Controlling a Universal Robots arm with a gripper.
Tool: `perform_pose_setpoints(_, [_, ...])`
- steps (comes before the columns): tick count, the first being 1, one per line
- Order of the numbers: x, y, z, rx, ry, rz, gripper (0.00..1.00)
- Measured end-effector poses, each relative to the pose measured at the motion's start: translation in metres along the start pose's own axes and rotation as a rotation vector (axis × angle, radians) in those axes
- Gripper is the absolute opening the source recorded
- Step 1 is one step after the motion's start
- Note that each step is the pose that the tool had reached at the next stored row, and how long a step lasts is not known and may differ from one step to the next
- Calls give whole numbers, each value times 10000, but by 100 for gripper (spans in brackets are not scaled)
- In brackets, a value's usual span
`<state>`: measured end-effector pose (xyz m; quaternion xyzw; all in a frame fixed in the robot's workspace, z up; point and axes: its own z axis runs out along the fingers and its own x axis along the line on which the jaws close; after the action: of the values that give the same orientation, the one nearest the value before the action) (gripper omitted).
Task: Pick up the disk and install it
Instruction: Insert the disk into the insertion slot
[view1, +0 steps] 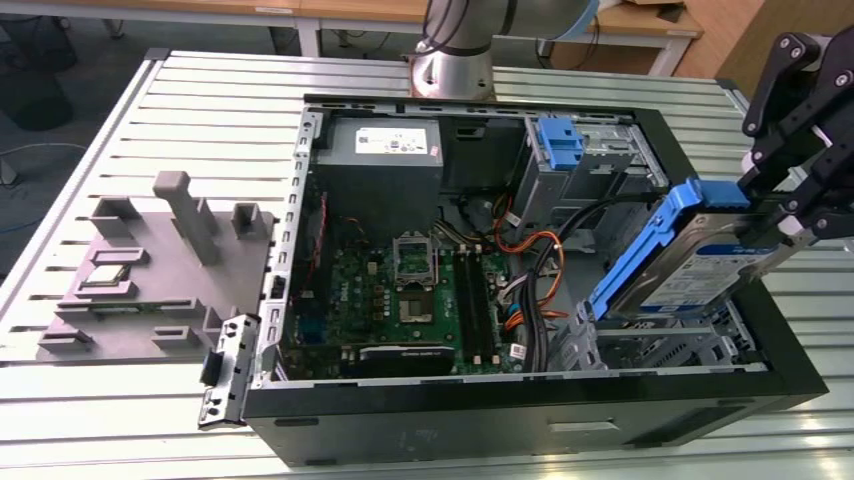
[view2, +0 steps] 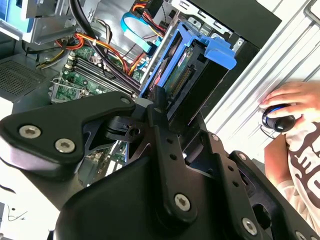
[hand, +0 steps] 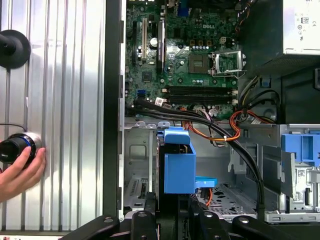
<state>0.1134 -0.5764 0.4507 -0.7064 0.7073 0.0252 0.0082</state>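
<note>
Hanging tilted over the open computer case (view1: 534, 425), the disk (view1: 707, 250) is sitting at about three o'clock in the exterior view. Its lower end is dipping toward the perforated metal drive cage (view1: 667, 345) at about four o'clock, and its upper end is rising above the case wall. The gripper (view1: 787, 215) is clamping the disk's upper end, with its black jaws pressing on the flat faces. Seating it well is, I judge, calling for levelling the drive so both blue side rails (hand: 179, 165) are meeting the cage guides squarely. It is also calling for steering clear of the orange and black cables (view1: 534, 255) looping at about nine o'clock of the cage. The drive body is reading as smooth silver-grey metal, rigid and slab-shaped, while the rails are looking like glossy moulded plastic that may flex a little. The green motherboard (view1: 400, 290) is lying at about nine o'clock of the disk. A person's hand (hand: 20, 172) is resting on a round device on the ribbed aluminium table (view1: 200, 110).
</note>
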Motion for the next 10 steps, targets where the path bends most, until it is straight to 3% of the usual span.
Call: perform_pose_setpoints(10, [2, -1, 52, 2, 1, 46, 35])
